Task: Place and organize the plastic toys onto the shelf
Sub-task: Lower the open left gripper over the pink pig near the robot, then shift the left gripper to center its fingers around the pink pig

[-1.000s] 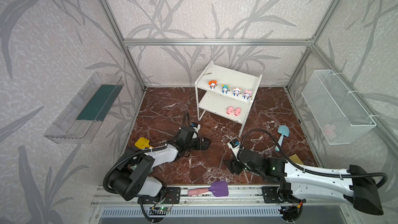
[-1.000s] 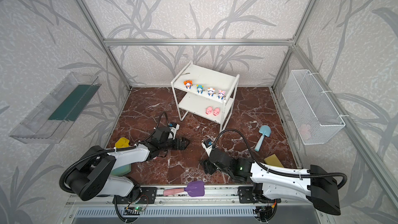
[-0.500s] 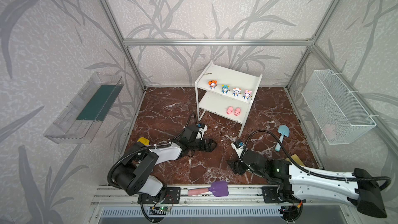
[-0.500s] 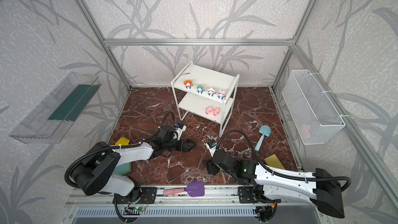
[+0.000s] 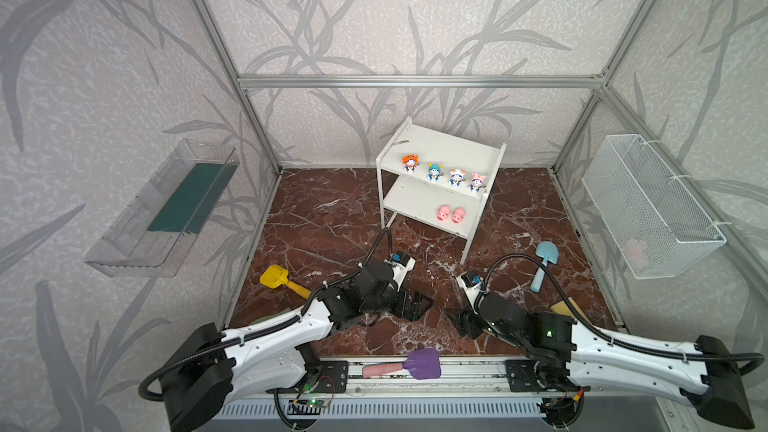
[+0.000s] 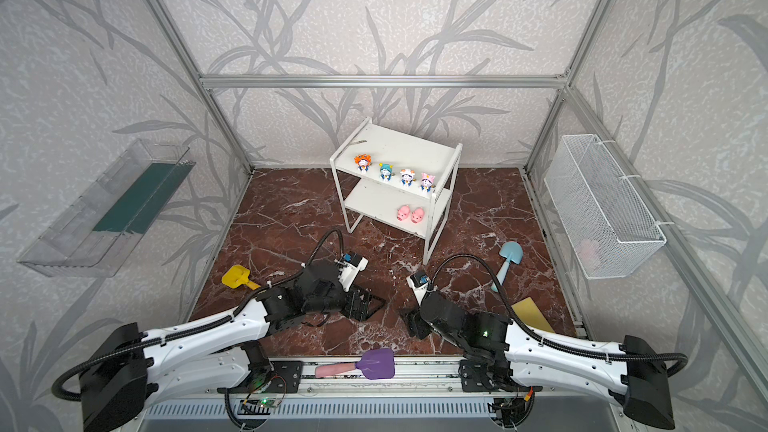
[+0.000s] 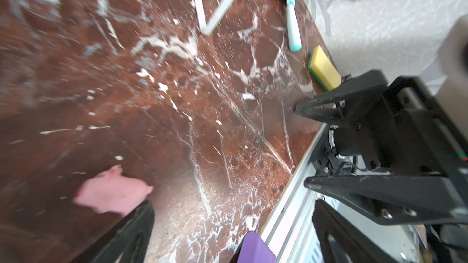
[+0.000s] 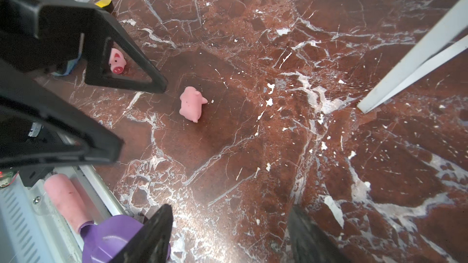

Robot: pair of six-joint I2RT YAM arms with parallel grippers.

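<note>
The white shelf (image 5: 440, 147) stands at the back centre; several blue-white figurines (image 5: 434, 171) line its top board and two pink pigs (image 5: 451, 214) sit on the lower one. Two more pigs lie on the floor in the right wrist view: one pig (image 8: 192, 103) in the open, another pig (image 8: 117, 61) seen through the frame of my left gripper's finger. My left gripper (image 5: 415, 305) (image 7: 233, 223) is open and low over the floor, a blurred pig (image 7: 111, 193) just beyond one fingertip. My right gripper (image 5: 459, 320) (image 8: 233, 226) faces it, open and empty.
A purple shovel (image 5: 422, 363) lies on the front rail. A blue shovel (image 5: 542, 263) and a yellow-green sponge (image 5: 565, 308) lie at right, a yellow shovel (image 5: 276, 278) at left. A wire basket (image 5: 648, 209) hangs on the right wall, a clear tray (image 5: 166, 209) on the left wall.
My left gripper has swung right and toward the front, closing in on the right gripper. The right gripper has barely shifted. Both stay open.
</note>
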